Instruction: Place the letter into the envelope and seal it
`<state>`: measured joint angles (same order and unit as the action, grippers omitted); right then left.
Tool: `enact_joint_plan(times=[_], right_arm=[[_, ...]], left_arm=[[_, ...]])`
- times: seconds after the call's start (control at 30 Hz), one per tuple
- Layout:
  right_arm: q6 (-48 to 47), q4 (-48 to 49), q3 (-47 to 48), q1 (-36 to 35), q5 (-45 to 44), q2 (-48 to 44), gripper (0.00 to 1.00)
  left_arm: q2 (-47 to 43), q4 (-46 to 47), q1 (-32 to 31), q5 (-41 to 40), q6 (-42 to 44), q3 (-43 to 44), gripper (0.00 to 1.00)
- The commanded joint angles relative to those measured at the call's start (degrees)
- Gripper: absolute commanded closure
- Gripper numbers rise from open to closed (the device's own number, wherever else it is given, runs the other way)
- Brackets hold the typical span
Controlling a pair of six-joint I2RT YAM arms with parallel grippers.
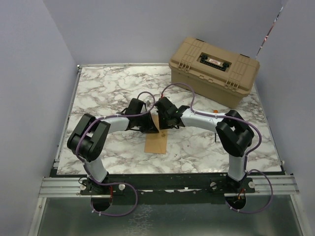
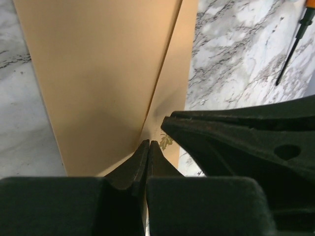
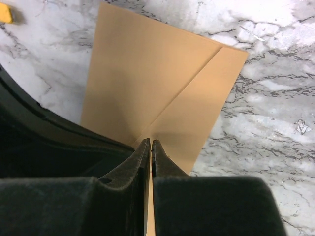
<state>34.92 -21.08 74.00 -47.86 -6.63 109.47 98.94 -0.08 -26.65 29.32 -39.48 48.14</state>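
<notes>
The kraft-brown envelope (image 1: 156, 143) lies on the marble table between the arms, with a long crease running across it. In the left wrist view my left gripper (image 2: 148, 143) is shut on a raised brown panel of the envelope (image 2: 98, 73). In the right wrist view my right gripper (image 3: 150, 142) is shut on the envelope (image 3: 142, 73) at the crease. The two grippers meet tip to tip over its middle. A small leaf print (image 2: 166, 142) shows on the paper beside the left fingertips. I cannot pick out the pale letter as a separate sheet.
A tan plastic toolbox (image 1: 214, 70) stands at the back right. A thin dark tool with an orange handle (image 2: 295, 44) lies on the marble to the right. A small yellow object (image 3: 5, 12) sits at the edge of the right wrist view.
</notes>
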Motion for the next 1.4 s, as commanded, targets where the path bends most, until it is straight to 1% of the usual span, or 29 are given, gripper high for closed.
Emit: enact_joint_plan(times=[0.0, 0.1, 0.2, 0.3, 0.43, 0.57, 0.77, 0.97, 1.1, 1.23, 1.37], right_arm=[[0.6, 0.36, -0.07, 0.63, -1.09, 1.45, 0.93], [-0.02, 2.39, -0.82, 0.97, 0.72, 1.93, 0.93], [-0.5, 4.66, -1.78, 1.16, 2.09, 2.03, 0.93], [-0.68, 4.69, -1.58, 1.49, 2.33, 3.09, 0.93], [-0.77, 5.46, -2.37, 1.69, 2.4, 3.94, 0.93], [-0.56, 5.7, -3.51, 2.57, 0.89, 4.47, 0.94], [-0.52, 5.04, -3.41, 6.44, -0.89, 6.47, 0.94], [-2.56, 4.79, -0.67, 8.57, -2.99, 8.18, 0.94], [-4.85, 4.03, 0.73, 8.15, -2.54, 6.25, 0.94], [-7.67, 5.96, -1.68, 6.04, 1.32, 0.88, 0.93], [-9.74, 9.33, -5.89, 3.18, 9.64, -1.99, 0.93]], left_arm=[[1.77, -3.33, -0.33, -0.47, 2.4, 1.61, 1.0], [2.76, -5.05, -0.32, -0.81, 3.01, 1.9, 1.0], [3.34, -7.97, -0.33, -3.01, 4.44, 1.67, 1.0], [4.48, -11.03, -0.25, -5.34, 5.52, 1.44, 1.0], [5.46, -12.13, 0.06, -6.39, 5.65, 1.01, 1.0], [5.73, -12.72, 0.96, -5.53, 6.13, 0.21, 1.0], [6.98, -12.53, 4.49, 0.7, 7.05, -1.74, 1.0], [8.34, -12.4, 5.38, 0.92, 7.15, -2.09, 1.0], [8.94, -12.06, 5.36, 0.86, 6.69, -1.54, 1.0], [9.25, -11.15, 5.39, 0.69, 5.3, -1.56, 1.0], [9.25, -10.49, 5.34, -0.04, 4.37, -1.82, 1.0]])
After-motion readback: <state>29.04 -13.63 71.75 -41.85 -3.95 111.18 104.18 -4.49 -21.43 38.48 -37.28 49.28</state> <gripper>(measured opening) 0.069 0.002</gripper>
